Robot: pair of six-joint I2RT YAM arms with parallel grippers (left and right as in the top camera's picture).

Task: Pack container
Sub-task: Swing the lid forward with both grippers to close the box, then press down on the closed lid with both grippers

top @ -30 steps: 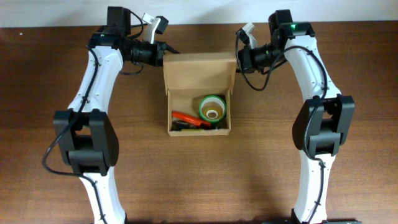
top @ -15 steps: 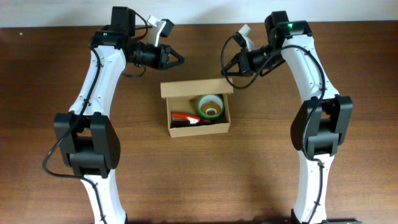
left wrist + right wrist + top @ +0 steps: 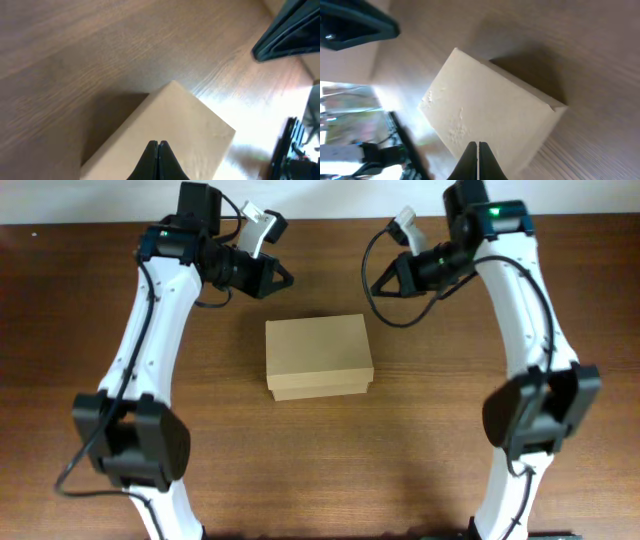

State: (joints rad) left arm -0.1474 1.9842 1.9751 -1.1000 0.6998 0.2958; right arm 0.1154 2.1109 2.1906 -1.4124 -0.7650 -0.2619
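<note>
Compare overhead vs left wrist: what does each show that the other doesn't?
Overhead only: the container's full outline, lid shut, and both arms in full, with the left hand and right hand past its far edge, clear of it. Left wrist only: a close look at the left hand's fingers, pressed together with no gap, above one corner of the container's top. Both: the closed brown container on the wooden table, nothing gripped.

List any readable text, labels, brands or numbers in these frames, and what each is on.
None can be read.
Box: plain brown cardboard, lid shut, no print or label.
Left arm, right arm: no lettering visible.
Blurred clutter at the edge of the right wrist view: too blurred to read.
</note>
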